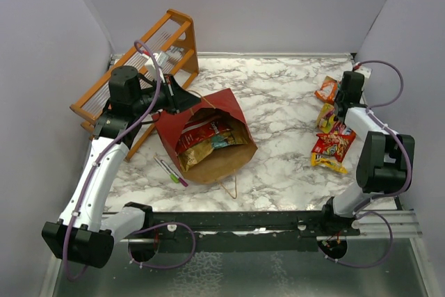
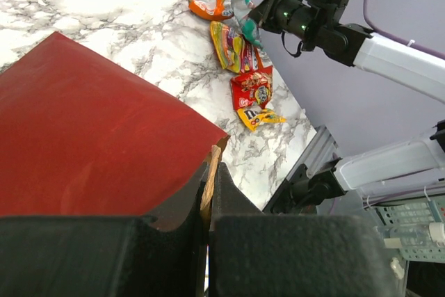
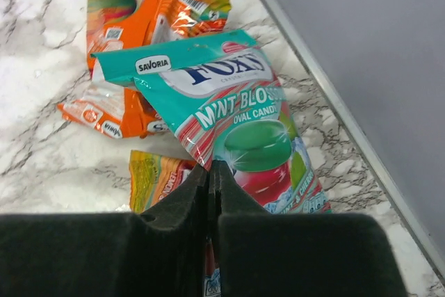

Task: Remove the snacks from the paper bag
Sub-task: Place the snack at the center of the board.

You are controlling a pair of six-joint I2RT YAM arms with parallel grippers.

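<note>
Left hand [image 2: 208,172] pinches the dark red paper bag [image 2: 90,137] steady; right hand [image 3: 211,172] pinches a teal foil packet [image 3: 236,113] well beyond it.

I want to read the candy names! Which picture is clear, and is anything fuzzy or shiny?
Right wrist: teal packet sharp, label readable, a little glare on the orange packet, black jaws soft. Left wrist: jaws and the nearest edge of the red paper bag blurry up close, far packets tiny. Top external: even light, soft shadows, labels too small.
</note>
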